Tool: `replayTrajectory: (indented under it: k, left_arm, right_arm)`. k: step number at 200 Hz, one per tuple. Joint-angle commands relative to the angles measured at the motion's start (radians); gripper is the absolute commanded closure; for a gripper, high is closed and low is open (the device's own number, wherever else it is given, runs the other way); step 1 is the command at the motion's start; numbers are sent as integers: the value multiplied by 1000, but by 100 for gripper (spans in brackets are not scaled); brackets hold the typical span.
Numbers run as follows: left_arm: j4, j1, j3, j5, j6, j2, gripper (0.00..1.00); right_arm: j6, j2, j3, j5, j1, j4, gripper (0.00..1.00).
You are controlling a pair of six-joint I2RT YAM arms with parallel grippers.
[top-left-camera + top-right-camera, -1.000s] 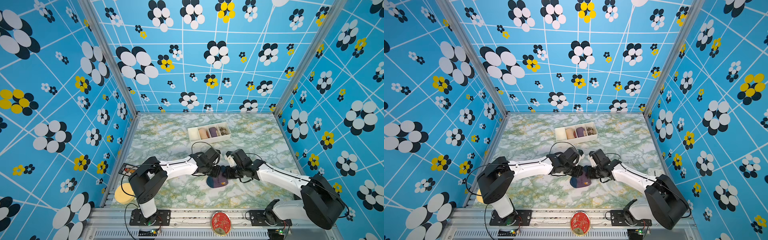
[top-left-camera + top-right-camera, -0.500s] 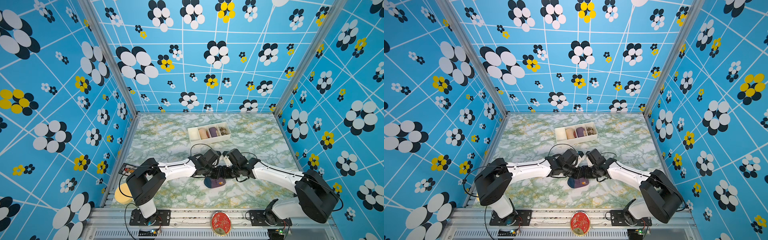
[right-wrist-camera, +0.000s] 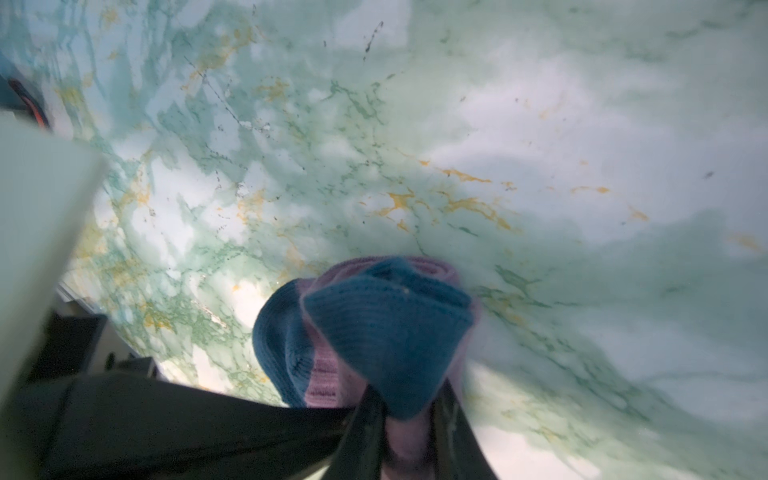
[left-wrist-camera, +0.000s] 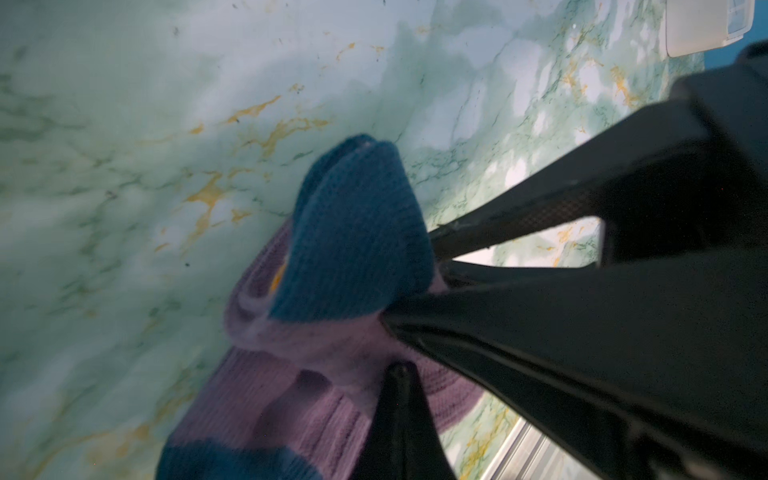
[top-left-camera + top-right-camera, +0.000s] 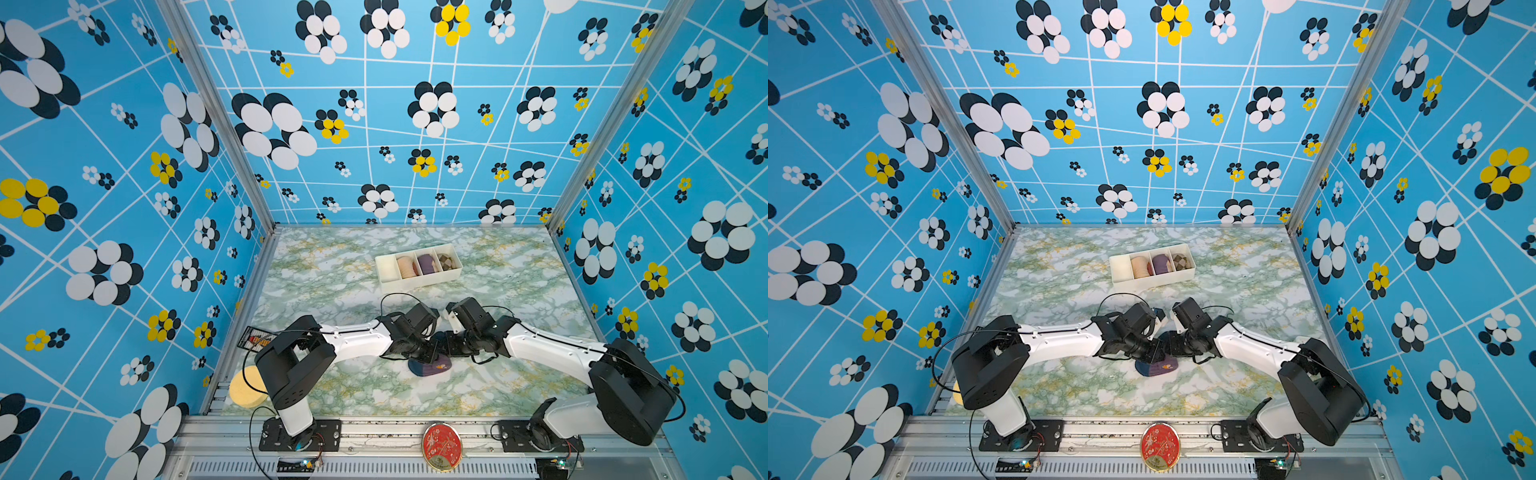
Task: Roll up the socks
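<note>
The socks (image 5: 430,366) (image 5: 1158,368) lie bunched on the marble table near the front middle, purple knit with dark teal parts. Both grippers meet right over them. In the left wrist view my left gripper (image 4: 399,370) is shut, its tip buried in the purple fabric of the socks (image 4: 353,232). In the right wrist view my right gripper (image 3: 409,399) has its jaws slightly apart, with purple fabric filling the gap and a teal fold of the socks (image 3: 386,328) just beyond. In both top views the left gripper (image 5: 428,353) and right gripper (image 5: 448,347) nearly touch.
A white divided tray (image 5: 419,283) stands at the back with a peach, a purple and a brown checked roll. A yellow round sponge (image 5: 247,390) lies at the front left edge. A red round tin (image 5: 441,446) sits on the front rail.
The sock bundle has gathered smaller and shifted slightly to the left. Both grippers have drawn closer together over it.
</note>
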Motion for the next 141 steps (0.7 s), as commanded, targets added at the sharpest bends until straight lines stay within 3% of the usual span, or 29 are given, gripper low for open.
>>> replayTrajectory:
  k: [1,37,75,100,119,141]
  left_arm:
    - [-40,1,-24,-2,6,31,100]
    - [-35,8,-34,-6,9,41,100]
    - [-30,16,-32,-8,10,53,100]
    - [-27,16,-27,-7,10,61,100]
    - [-28,17,-21,-8,12,68,100]
    - [-28,17,-16,-11,12,74,100]
  right_arm:
    - [10,-33,-4,9,8,-2,73]
    - [3,-104,-12,2,-2,-14,64]
    - [-7,-213,-52,-40,-78,-42,62]
    - [-16,-292,-93,39,-134,-86,62]
    - [-32,-272,-95,67,-144,-109,64]
    - [-37,-192,-95,4,-145,-57,64]
